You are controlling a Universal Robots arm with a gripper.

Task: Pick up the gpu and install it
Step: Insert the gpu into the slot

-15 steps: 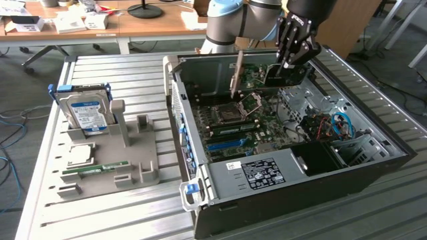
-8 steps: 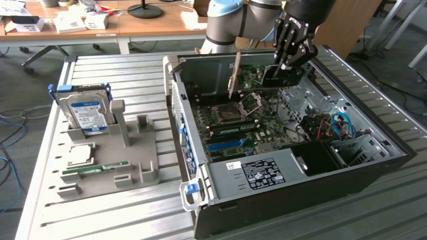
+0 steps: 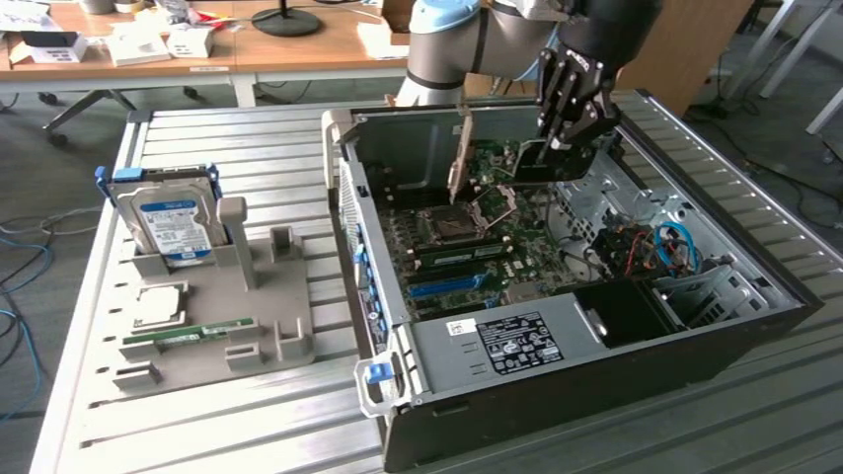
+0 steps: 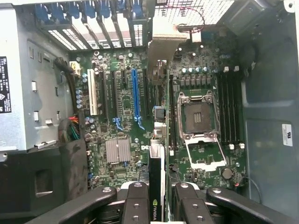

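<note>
Gripping the gpu (image 4: pixel 156 186) on edge inside the case (image 3: pixel 593 405), over the motherboard (image 4: pixel 121 116).
Fingers (image 4: pixel 136 205) clamp both faces at its upper edge; case walls well clear either side.

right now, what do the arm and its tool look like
The arm is silver-grey tubing with a pale blue joint cap and a black wrist section. The tool is black, built from jointed linkage bars. Its fingers carry round silvery pins at the pivots. A blue cable by the arm and white lettering on the tool can be made out.
</note>
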